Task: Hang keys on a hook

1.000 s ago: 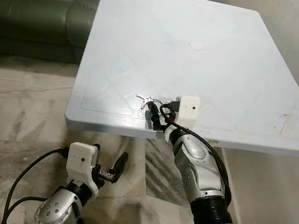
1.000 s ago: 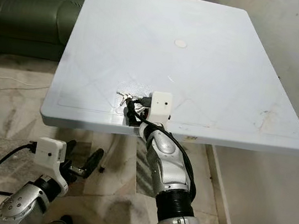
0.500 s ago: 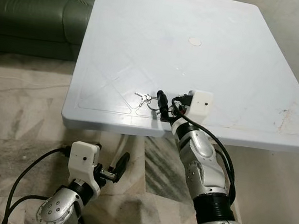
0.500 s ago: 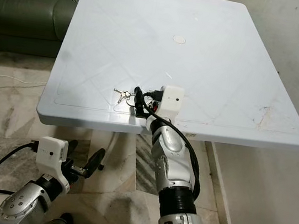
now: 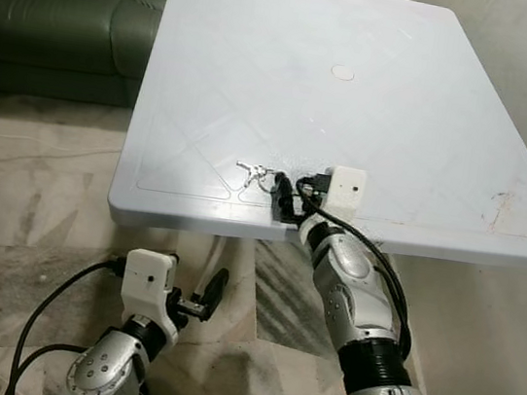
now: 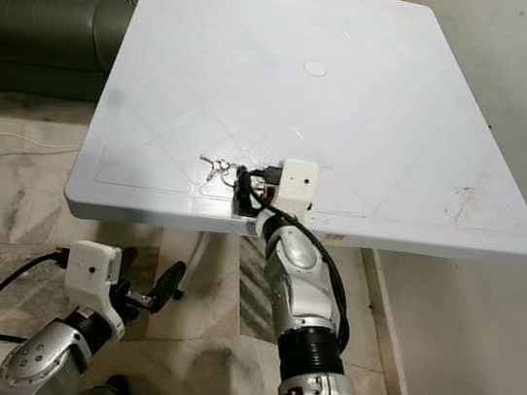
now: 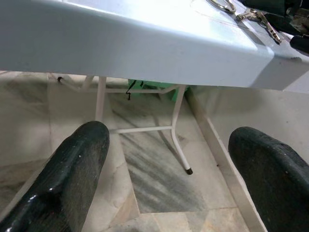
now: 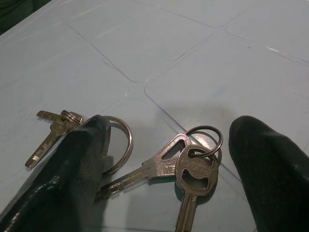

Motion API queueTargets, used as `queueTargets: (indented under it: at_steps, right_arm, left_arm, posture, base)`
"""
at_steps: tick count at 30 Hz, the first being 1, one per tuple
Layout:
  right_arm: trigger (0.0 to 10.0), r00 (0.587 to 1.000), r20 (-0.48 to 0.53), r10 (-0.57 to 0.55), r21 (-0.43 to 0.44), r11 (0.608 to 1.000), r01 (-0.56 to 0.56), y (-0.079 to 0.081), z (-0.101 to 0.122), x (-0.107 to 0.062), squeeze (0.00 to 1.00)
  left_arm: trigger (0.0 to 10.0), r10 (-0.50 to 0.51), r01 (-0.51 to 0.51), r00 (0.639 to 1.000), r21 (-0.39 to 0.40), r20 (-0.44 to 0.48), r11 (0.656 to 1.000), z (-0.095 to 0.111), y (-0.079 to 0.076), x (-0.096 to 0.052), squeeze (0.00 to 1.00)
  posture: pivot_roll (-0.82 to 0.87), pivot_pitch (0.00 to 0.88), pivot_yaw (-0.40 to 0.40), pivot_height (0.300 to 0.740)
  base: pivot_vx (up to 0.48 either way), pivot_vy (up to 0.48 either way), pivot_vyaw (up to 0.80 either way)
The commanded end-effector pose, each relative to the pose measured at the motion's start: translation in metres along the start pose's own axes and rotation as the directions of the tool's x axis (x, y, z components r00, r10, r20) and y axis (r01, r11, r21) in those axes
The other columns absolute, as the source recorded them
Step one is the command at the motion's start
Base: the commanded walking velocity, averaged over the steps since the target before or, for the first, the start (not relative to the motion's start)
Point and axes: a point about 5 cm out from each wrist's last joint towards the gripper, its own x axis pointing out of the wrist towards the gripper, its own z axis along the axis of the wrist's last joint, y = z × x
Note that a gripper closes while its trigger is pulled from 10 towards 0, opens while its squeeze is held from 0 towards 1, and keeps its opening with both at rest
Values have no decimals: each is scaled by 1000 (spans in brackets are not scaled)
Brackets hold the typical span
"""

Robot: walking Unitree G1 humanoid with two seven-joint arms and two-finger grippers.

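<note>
Green sofa at 10 o'clock, beyond the far-left edge of the table; marble floor below. White table fills upper-centre, tilted-square w/ a small round plug in the middle. Left gripper hangs idle under the table's near edge at 7 o'clock, fingers spread wide, nothing between them, likely parked while the other arm works. Right gripper rests at the table's near edge, approx 6 o'clock of the top, fingers parted & straddling the keys, not yet clenched: set up for a pinch, judging by the pose. Keys lie flat on the table: two on a small ring between the fingers, a larger ring & another key just beside the one finger. No hook in sight.
</note>
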Motion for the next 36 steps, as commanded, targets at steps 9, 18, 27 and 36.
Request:
queueTargets:
  at_steps: [9, 18, 27, 36]
  right_arm:
    - [0, 1000, -19, -11, -1, 1000, 11, -1, -4, -2, 0]
    - [0, 1000, -4, 0, -1, 1000, 0, 0, -1, -2, 0]
    - [0, 1000, -3, 2, -2, 1000, -2, -1, 0, 0, 0]
    - [0, 1000, 9, 9, -4, 1000, -9, 0, 2, 0, 0]
  left_arm:
    - [10000, 8, -8, 1000, -6, -1, 1000, 1, -2, 2, 0]
    - [10000, 15, -15, 1000, -1, 2, 1000, 1, -1, 3, 0]
    - [10000, 17, -17, 1000, -1, 3, 1000, 1, -1, 3, 0]
    - [10000, 15, -15, 1000, 2, 5, 1000, 0, -2, 4, 0]
  posture:
    - [89, 238, -127, 740]
    - [90, 233, -131, 740]
    - [91, 225, -131, 740]
    - [92, 218, -131, 740]
  base:
    - [0, 0, 0]
    - [0, 0, 0]
    - [0, 0, 0]
    - [0, 0, 0]
